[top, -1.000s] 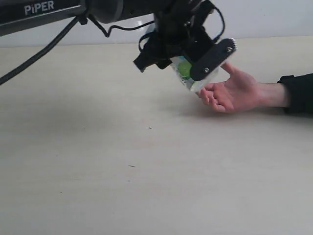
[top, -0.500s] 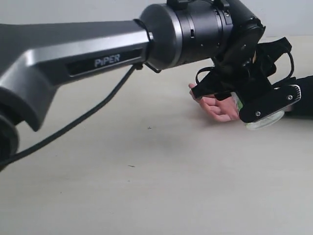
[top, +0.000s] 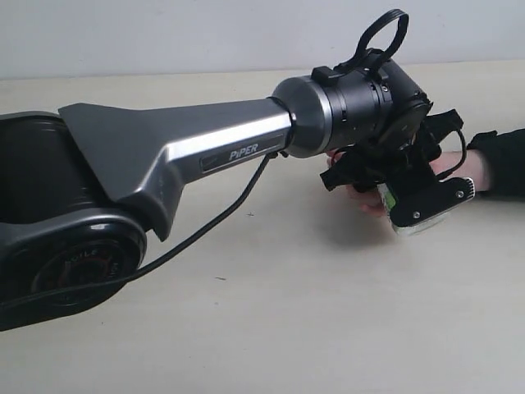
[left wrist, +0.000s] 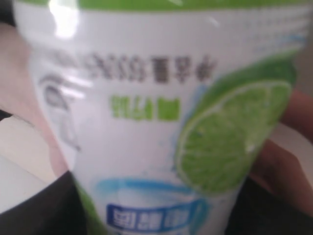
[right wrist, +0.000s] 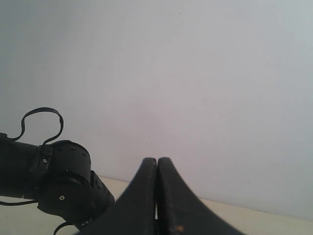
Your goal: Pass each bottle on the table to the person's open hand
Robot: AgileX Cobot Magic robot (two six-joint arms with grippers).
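Note:
A clear bottle with a white and green lime label (left wrist: 161, 122) fills the left wrist view. My left gripper (top: 416, 209) is shut on it. In the exterior view a green and white strip of the bottle (top: 392, 195) shows left of the gripper's black finger plate, and its clear end shows below the plate. The bottle is held just over the person's open hand (top: 361, 197), whose skin (left wrist: 29, 98) shows on both sides of it. I cannot tell if bottle and palm touch. My right gripper (right wrist: 157, 169) is shut on nothing and points at a pale wall. No other bottle is in view.
My left arm (top: 205, 148) spans the pale beige table (top: 246, 312) from the left edge to the hand. The person's black sleeve (top: 502, 160) lies at the right edge. The left arm's wrist (right wrist: 63, 181) shows in the right wrist view.
My left gripper has carried the green-labelled bottle rightward and down, from above the fingertips to low over the palm. The arm now reaches further across the view.

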